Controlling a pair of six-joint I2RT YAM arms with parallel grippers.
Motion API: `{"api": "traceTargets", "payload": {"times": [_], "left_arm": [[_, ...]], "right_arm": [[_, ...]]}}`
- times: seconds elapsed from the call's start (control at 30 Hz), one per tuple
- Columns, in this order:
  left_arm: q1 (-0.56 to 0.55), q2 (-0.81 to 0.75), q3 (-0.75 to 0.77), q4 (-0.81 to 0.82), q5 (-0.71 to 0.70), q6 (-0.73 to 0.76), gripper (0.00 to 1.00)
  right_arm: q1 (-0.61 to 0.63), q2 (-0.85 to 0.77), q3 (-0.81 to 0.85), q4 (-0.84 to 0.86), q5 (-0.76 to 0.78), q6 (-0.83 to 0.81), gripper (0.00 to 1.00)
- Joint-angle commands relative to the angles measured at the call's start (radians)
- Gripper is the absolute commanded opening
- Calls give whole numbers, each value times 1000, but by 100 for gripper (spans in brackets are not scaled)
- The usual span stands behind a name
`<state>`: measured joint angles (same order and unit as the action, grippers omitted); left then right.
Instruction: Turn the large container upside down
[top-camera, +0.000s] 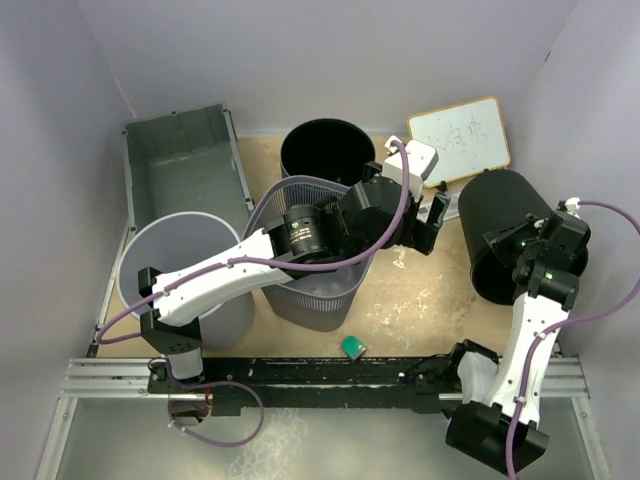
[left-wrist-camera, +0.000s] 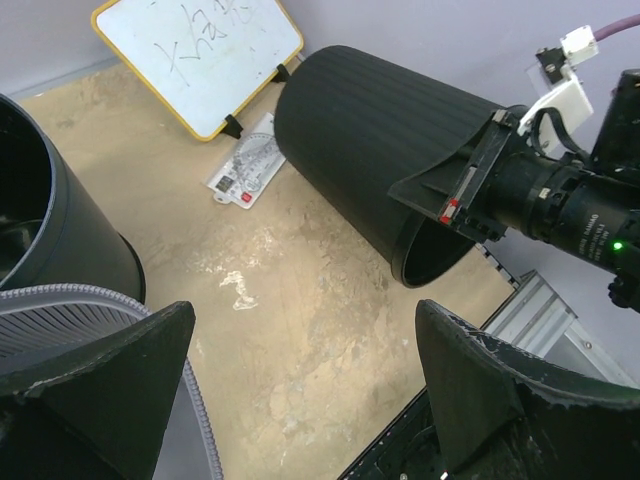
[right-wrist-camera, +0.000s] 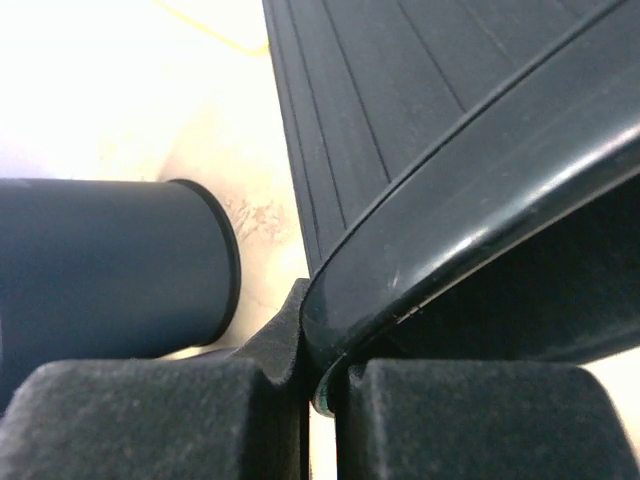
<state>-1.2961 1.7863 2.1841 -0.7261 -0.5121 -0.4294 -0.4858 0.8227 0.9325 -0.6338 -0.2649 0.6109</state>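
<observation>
A black ribbed bin is laid on its side at the right of the table. Behind it a yellow-framed whiteboard is seen, with a small printed card just beside it. A black round bin is stood upright at the back, a grey mesh basket before it and a light grey round bin to the left. A small green object is seen near the front edge.

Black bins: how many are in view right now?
2. The upright black bin stands at the back centre, behind the mesh basket. The ribbed black bin lies tipped at the right, its rim pinched by the right gripper.
</observation>
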Motion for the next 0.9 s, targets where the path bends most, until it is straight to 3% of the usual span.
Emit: {"api": "traceTargets", "payload": {"times": [0.0, 0.2, 0.33, 0.53, 0.63, 0.77, 0.87], "left_arm": [[12, -15, 50, -5, 1, -13, 89], [31, -1, 91, -6, -5, -17, 88], [84, -29, 100, -4, -4, -27, 88], [122, -42, 108, 25, -15, 11, 88], [134, -32, 115, 53, -12, 47, 88], [158, -18, 133, 74, 25, 63, 87], [183, 34, 216, 8, 118, 35, 86]], "right_arm": [[-9, -18, 76, -17, -52, 32, 0], [-8, -37, 85, 86, -285, 100, 0], [-8, -53, -7, 316, -474, 273, 0], [-8, -91, -213, 667, -543, 542, 0], [-8, -97, -368, 986, -577, 735, 0], [-8, -55, -619, 1635, -548, 1018, 0], [-7, 14, -705, 1937, -556, 1139, 0]]}}
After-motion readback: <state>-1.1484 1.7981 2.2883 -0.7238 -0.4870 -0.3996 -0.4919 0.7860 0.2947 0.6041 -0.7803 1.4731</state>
